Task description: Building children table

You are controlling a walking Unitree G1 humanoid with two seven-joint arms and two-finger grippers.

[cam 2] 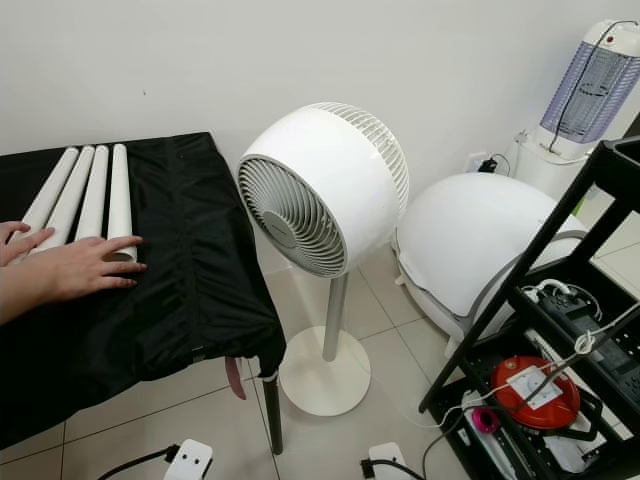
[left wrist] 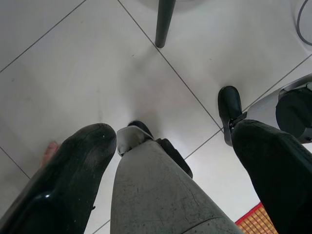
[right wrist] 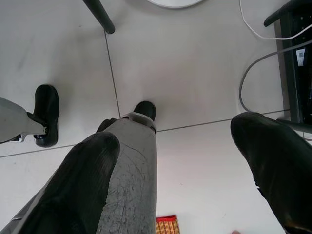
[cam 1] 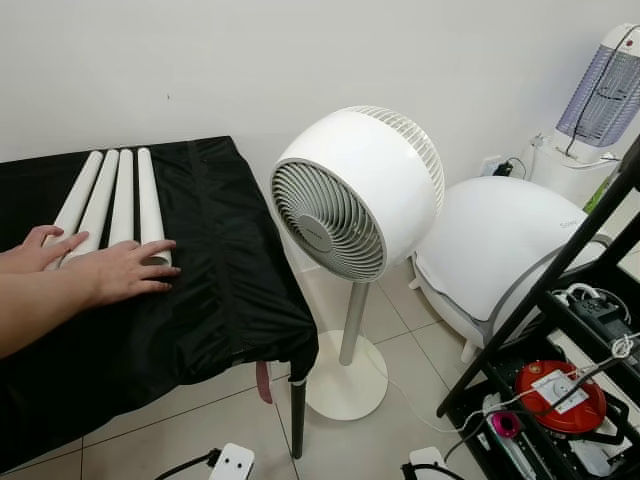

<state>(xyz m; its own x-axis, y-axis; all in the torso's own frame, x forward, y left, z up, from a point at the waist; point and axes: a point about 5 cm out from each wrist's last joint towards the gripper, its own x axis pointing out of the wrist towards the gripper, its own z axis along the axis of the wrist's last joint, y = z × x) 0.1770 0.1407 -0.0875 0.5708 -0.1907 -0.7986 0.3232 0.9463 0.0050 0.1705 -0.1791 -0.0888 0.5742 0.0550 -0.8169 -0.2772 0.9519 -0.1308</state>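
Several white table legs lie side by side on a table under a black cloth at the left. A person's hands rest flat on the near ends of the legs. Both arms hang idle over the tiled floor. My left gripper is open, its black fingers spread either side of my own grey leg. My right gripper is open too, with nothing between its fingers.
A white pedestal fan stands right beside the table's corner. Behind it lies a white domed object. A black rack with a red device and cables fills the right. White parts of my two arms show above the floor.
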